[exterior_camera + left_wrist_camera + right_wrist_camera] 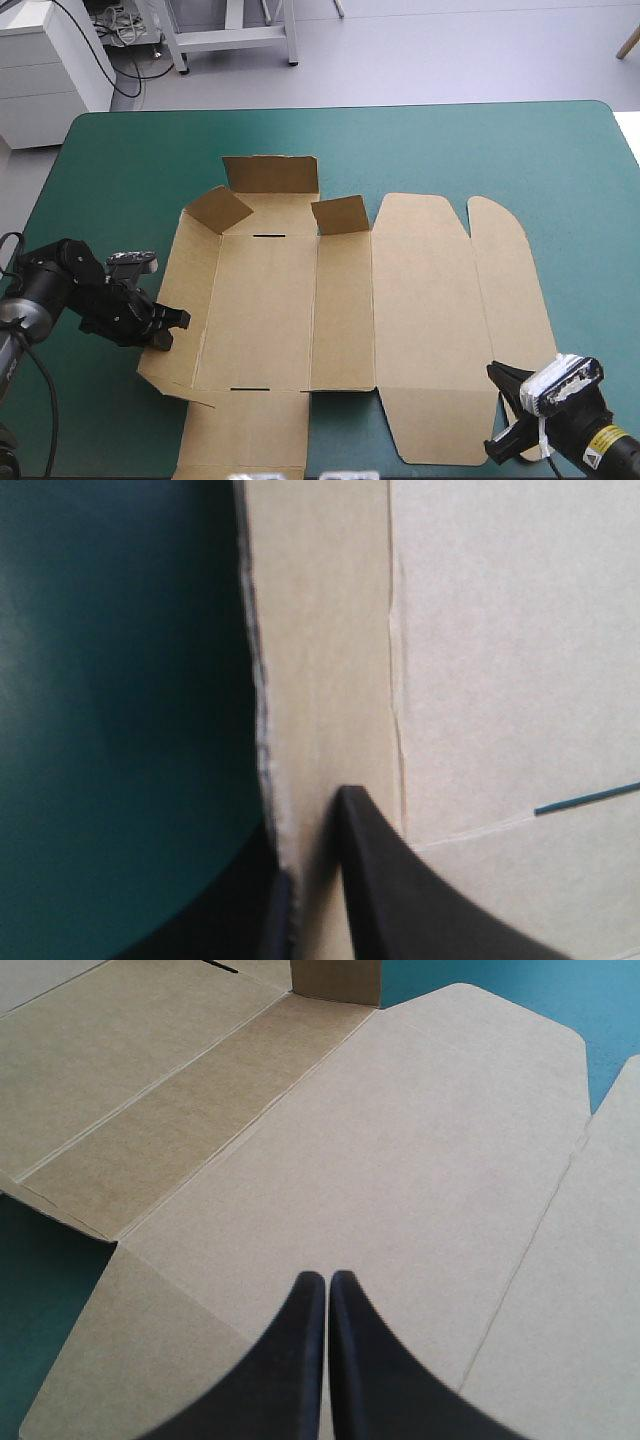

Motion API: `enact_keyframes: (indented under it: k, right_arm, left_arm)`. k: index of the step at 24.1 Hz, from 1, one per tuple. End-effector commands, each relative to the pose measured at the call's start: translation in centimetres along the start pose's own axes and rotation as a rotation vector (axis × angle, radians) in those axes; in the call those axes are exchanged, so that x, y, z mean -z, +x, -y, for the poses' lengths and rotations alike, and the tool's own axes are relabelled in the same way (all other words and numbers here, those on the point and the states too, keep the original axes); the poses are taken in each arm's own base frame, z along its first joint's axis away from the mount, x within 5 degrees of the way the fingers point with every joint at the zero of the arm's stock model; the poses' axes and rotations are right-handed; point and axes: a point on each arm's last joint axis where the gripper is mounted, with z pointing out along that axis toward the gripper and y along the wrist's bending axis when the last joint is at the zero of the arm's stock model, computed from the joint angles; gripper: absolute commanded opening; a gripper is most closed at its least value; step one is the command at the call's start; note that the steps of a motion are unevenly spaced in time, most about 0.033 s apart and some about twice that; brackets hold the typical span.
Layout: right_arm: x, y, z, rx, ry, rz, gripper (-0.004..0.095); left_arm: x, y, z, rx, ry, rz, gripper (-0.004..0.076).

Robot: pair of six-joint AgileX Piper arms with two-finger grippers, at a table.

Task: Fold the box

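1. The brown box (pixel 400 300) is lying mostly flat on the teal-green worktop (pixel 120 180), with its far flaps (pixel 340 215) standing raised.
2. The left hand (pixel 310 840) is clamping the box's left edge.
3. The right hand (pixel 327 1278) is hovering clenched over the box's near right corner, possibly touching it.

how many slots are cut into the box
2. The far slot sits on the far crease of the box, in its left half. The near slot sits on the near crease of the same panel. None else shows, but some may be hidden.
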Motion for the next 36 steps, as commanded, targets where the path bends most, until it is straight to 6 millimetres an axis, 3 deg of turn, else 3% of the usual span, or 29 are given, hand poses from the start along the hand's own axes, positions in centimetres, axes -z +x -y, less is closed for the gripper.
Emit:
enact_keyframes:
  k: [1,5,8,13,14,16,20,27,32,36]
  right_arm:
    - [0.3,-1.3,0.1,0.004,0.011,0.084,-0.0003]
    - [0.3,-1.3,0.1,0.004,0.011,0.084,-0.0002]
    - [0.3,-1.3,0.1,0.004,0.011,0.084,-0.0002]
    - [0.3,-1.3,0.1,0.004,0.011,0.084,-0.0002]
    - [0.3,-1.3,0.1,0.004,0.011,0.084,-0.0002]
    - [0.3,-1.3,0.1,0.004,0.011,0.084,-0.0002]
    - [0.3,-1.3,0.1,0.004,0.011,0.084,-0.0002]
    - [0.3,-1.3,0.1,0.007,0.011,0.084,-0.0002]
    - [0.3,-1.3,0.1,0.007,0.011,0.084,-0.0002]
    - [0.3,-1.3,0.1,0.007,0.011,0.084,-0.0002]
  left_arm:
    - [0.8,-0.5,0.3,-0.022,-0.009,0.067,0.0256]
    - [1.0,-1.1,0.7,-0.015,0.038,0.125,0.0597]
    - [2.1,-1.6,0.6,-0.05,-0.007,0.14,0.0719]
    - [6.2,-3.1,1.2,-0.099,-0.057,0.216,0.0706]
    - [8.5,-3.7,1.8,-0.106,-0.072,0.266,0.0706]
    - [11.3,-3.9,2.5,-0.077,-0.079,0.333,0.0706]
    - [13.8,-2.6,3.4,-0.084,-0.104,0.427,0.0705]
    - [15.0,-1.1,2.9,-0.031,-0.189,0.465,0.0705]
    - [15.3,-0.5,-0.7,0.149,-0.168,0.498,0.0705]
    - [12.9,0.5,-4.1,0.245,-0.111,0.495,0.0705]
